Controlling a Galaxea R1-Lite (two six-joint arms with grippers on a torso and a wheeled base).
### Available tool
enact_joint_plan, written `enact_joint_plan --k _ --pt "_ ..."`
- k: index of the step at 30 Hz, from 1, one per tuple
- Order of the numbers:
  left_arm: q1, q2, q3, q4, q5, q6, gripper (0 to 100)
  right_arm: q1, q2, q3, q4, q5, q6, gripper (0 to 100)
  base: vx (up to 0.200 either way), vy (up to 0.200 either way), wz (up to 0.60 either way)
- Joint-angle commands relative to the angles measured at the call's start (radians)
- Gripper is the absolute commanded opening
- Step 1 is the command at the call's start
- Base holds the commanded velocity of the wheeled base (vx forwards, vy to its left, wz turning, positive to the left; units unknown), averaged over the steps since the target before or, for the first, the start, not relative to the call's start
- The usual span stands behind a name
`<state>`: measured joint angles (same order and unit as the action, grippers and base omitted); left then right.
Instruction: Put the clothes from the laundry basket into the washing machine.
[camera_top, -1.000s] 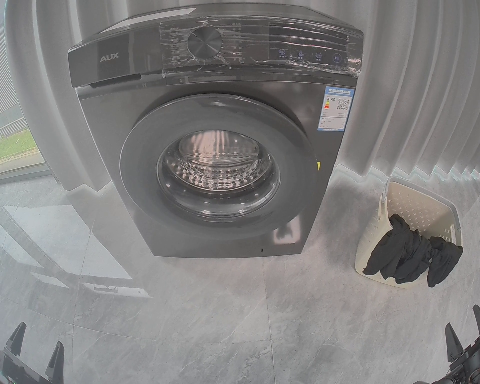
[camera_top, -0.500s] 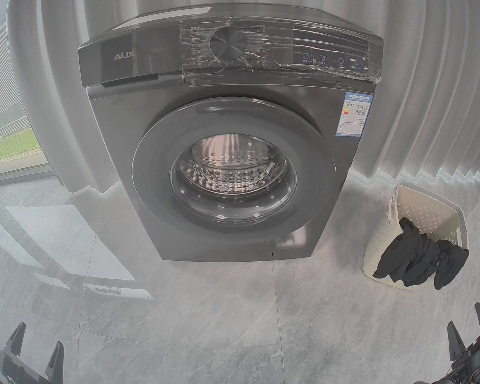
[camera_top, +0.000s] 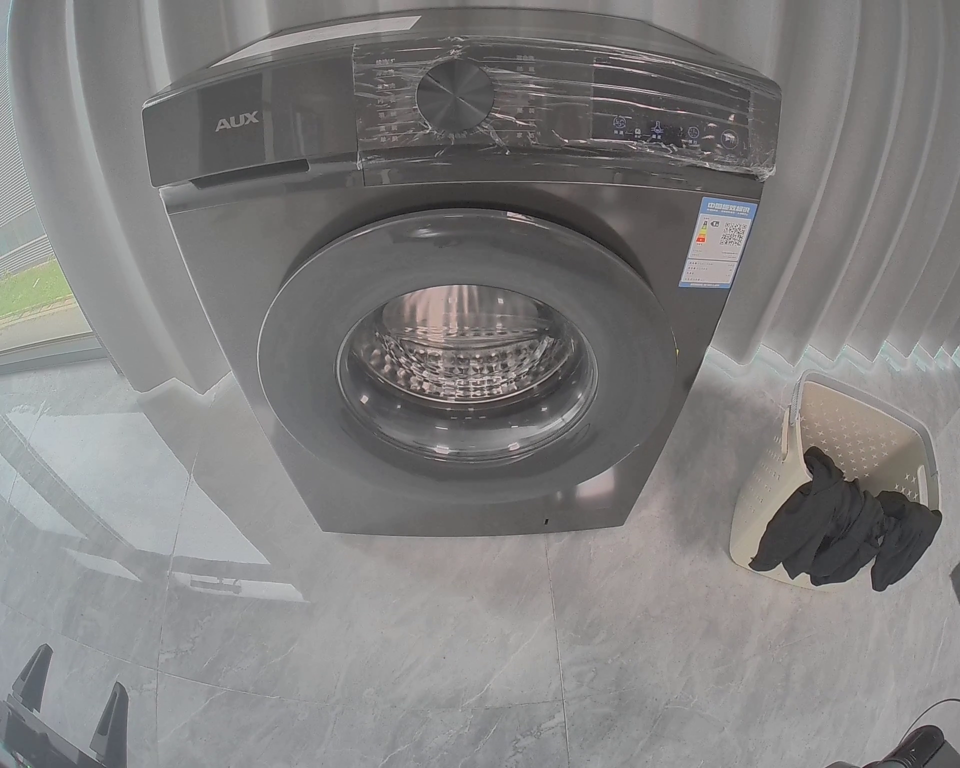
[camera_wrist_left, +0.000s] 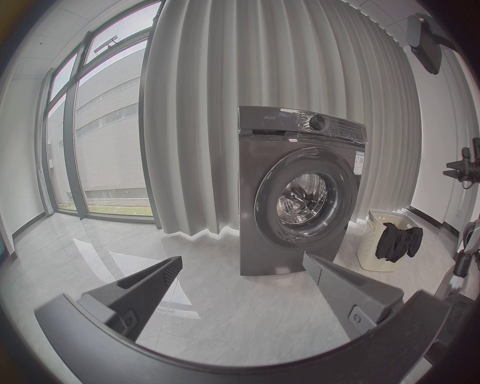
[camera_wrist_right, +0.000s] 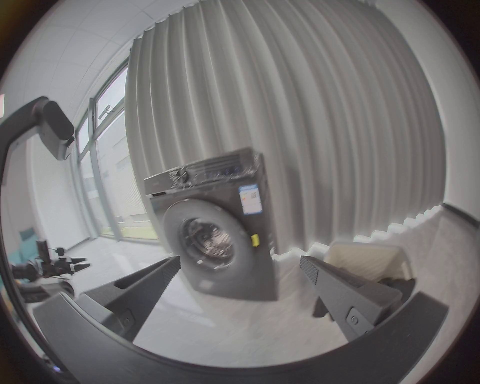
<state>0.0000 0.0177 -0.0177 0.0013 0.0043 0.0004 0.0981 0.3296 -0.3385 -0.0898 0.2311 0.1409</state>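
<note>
The grey washing machine stands ahead with its round door shut. To its right, a cream laundry basket sits on the floor, and black clothes hang over its front rim. My left gripper is low at the near left, open and holding nothing. In the left wrist view the machine, basket and clothes lie beyond that gripper. My right gripper is open and holds nothing, with the machine and basket ahead of it.
White pleated curtains hang behind the machine and basket. A tall window is at the far left. Grey tiled floor stretches between me and the machine.
The whole head view has shifted and the machine looks a little nearer, so the camera moved. My right gripper's fingertips have slipped out past the lower right corner. The left gripper stays put.
</note>
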Motion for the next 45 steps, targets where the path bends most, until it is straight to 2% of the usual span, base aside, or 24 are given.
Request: enact_joint_plan --k 1,2,5,11,17,34,38,45 --pt "0.0 -0.018 0.018 0.0 0.0 0.001 100 0.183 0.428 -0.007 -0.134 0.109 0.045 100 0.2 0.0 0.0" --pt "0.0 -0.018 0.018 0.0 0.0 0.001 100 0.196 0.473 -0.008 -0.168 0.108 0.026 100 0.2 0.0 0.0" --pt "0.0 -0.018 0.018 0.0 0.0 0.001 100 0.216 0.598 -0.016 -0.258 0.109 0.013 100 0.067 0.0 0.0" --pt "0.0 -0.018 0.018 0.0 0.0 0.001 100 0.244 0.865 -0.07 -0.45 0.108 0.016 100 0.0 0.0 0.0" --pt "0.0 -0.018 0.018 0.0 0.0 0.001 100 0.239 1.088 -0.154 -0.559 0.105 0.02 100 0.0 0.0 0.0" --pt "0.0 -0.018 0.018 0.0 0.0 0.001 100 0.203 1.336 -0.336 -0.679 0.1 0.022 100 0.0 0.0 0.0" --pt "0.0 -0.018 0.018 0.0 0.0 0.001 100 0.204 1.373 -0.392 -0.679 0.065 0.022 100 0.0 0.0 0.0" --pt "0.0 -0.018 0.018 0.0 0.0 0.001 100 0.213 1.402 -0.458 -0.677 0.06 0.023 100 0.0 0.0 0.0"
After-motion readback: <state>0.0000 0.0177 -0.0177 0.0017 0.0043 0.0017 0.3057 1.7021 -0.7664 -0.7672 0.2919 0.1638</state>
